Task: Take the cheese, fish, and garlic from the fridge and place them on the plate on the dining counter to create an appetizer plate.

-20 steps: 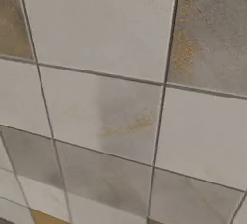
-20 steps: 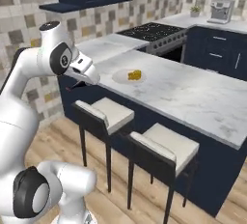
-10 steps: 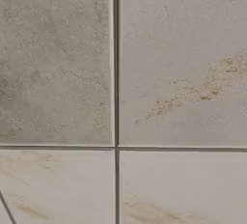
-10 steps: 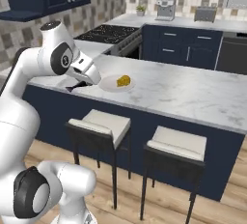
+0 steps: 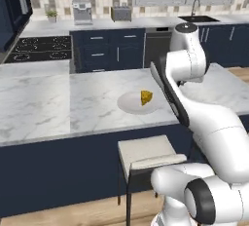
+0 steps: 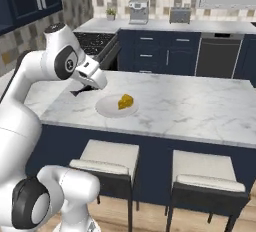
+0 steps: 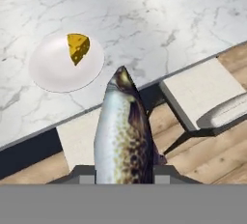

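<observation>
Cheese (image 5: 146, 97) already on plate (image 5: 129, 104) on dining counter (image 5: 92, 103); fish (image 7: 123, 136) clamped in gripper (image 7: 123, 172) jaws, short of counter edge, above stool (image 7: 202, 97); judged: fish placement next, garlic not yet fetched from fridge.

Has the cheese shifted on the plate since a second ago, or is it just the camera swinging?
Cannot tell. The base is driving, so the whole view has shifted. The cheese sits on the plate on the marble counter, as before.
</observation>
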Controlling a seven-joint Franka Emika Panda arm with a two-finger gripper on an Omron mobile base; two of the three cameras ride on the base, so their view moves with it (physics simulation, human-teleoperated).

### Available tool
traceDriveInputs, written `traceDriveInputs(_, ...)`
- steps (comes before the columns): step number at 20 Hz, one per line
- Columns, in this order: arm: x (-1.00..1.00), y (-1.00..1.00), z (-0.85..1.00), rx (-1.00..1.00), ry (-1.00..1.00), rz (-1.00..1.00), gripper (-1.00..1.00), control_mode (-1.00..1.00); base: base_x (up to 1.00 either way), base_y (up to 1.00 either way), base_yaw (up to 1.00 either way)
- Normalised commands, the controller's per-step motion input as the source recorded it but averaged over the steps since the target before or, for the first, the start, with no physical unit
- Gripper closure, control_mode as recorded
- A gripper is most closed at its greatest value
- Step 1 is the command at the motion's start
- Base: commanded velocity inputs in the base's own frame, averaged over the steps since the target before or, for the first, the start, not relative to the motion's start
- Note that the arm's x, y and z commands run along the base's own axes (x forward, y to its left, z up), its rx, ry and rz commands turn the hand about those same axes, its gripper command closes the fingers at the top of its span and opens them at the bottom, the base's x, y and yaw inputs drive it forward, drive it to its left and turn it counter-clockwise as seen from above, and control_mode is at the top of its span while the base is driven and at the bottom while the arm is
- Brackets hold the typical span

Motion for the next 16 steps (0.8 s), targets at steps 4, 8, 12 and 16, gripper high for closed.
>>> traceDriveInputs(4,0.25,0.07,-0.01,0.0,0.01,-0.01,1.0,-1.0,0.75,0.34,-0.1)
traceDriveInputs(8,0.99,0.17,-0.34,0.0,0.01,-0.01,1.0,-1.0,0.0,0.0,0.0)
traceDriveInputs(12,0.88,0.21,-0.65,0.0,0.0,0.0,1.0,-1.0,0.0,0.0,0.0)
traceDriveInputs(16,0.88,0.18,-0.86,0.0,0.02,0.0,1.0,-1.0,0.0,0.0,0.0)
